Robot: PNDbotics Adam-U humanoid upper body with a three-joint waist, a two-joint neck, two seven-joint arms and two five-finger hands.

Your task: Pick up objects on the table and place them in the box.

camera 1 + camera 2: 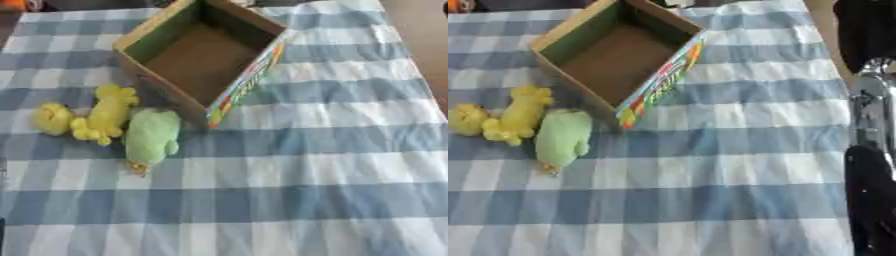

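Observation:
An open cardboard box (pixel 248 84) with a colourful printed side stands at the upper middle of the table; I see nothing in it. Left of the box lie three soft toys close together. A small round yellow one (pixel 52 118) is farthest left. A longer yellow one (pixel 107 114) lies beside it. A pale green one (pixel 152 135) lies a little left of the box's near corner. Neither hand shows in either view. Only a black and silver stretch of my right arm (pixel 871 105) runs down the right edge of the right eye view, well away from the toys.
A blue and white checked cloth (pixel 297 180) covers the table. The table's right edge (pixel 418 55) runs diagonally past brown floor at the upper right. A small orange thing (pixel 12 5) sits at the top left corner.

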